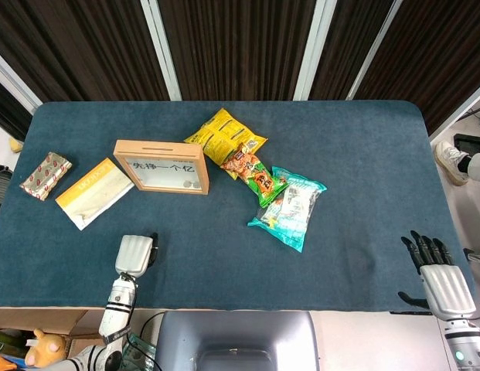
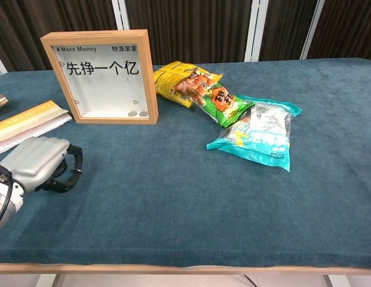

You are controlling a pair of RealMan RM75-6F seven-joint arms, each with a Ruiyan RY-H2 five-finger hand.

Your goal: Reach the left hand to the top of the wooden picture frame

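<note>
The wooden picture frame (image 1: 161,166) stands upright on the blue table left of centre, its white face with Chinese characters turned to me (image 2: 103,76). My left hand (image 1: 135,255) rests on the cloth near the table's front edge, well in front of the frame and slightly to its left. In the chest view the left hand (image 2: 40,162) has its dark fingers curled in under the silver back, with a coin in them. My right hand (image 1: 439,277) hangs over the table's front right corner, fingers spread and empty.
To the right of the frame lie a yellow snack bag (image 1: 224,135), an orange-green bag (image 1: 255,176) and a teal bag (image 1: 290,207). A yellow-white packet (image 1: 93,192) and a small red packet (image 1: 45,175) lie at the left. A grey chair back (image 1: 236,340) stands below the front edge.
</note>
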